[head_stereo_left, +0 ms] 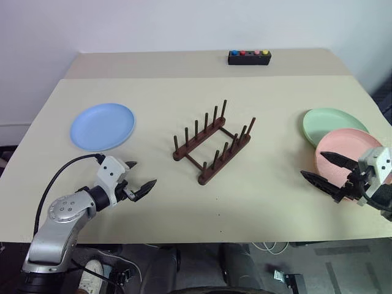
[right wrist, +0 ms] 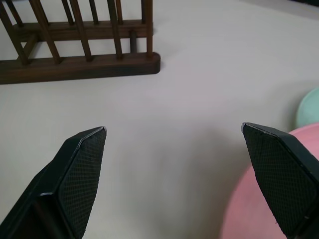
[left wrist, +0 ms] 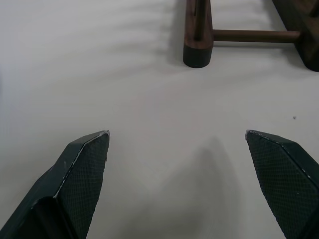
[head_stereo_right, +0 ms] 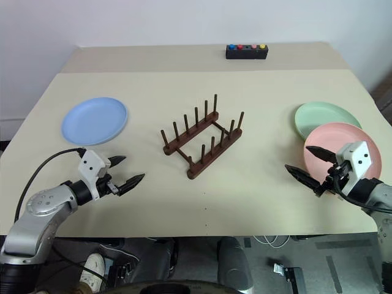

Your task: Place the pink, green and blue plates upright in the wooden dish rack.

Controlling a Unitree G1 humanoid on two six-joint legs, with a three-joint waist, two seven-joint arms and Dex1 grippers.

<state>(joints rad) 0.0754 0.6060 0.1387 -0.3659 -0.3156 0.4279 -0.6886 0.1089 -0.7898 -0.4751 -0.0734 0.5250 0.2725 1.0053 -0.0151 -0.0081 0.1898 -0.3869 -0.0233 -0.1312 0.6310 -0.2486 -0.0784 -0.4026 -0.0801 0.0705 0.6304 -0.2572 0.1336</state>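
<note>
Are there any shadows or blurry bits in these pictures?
Left wrist view: a soft grey shadow lies on the table between the black tool fingers. Left eye view: the dark brown wooden dish rack looks sharp, with faint shadows.

Rack ahead between left claw and right claw; two overlapping plates beside right claw, one plate beyond left.
</note>
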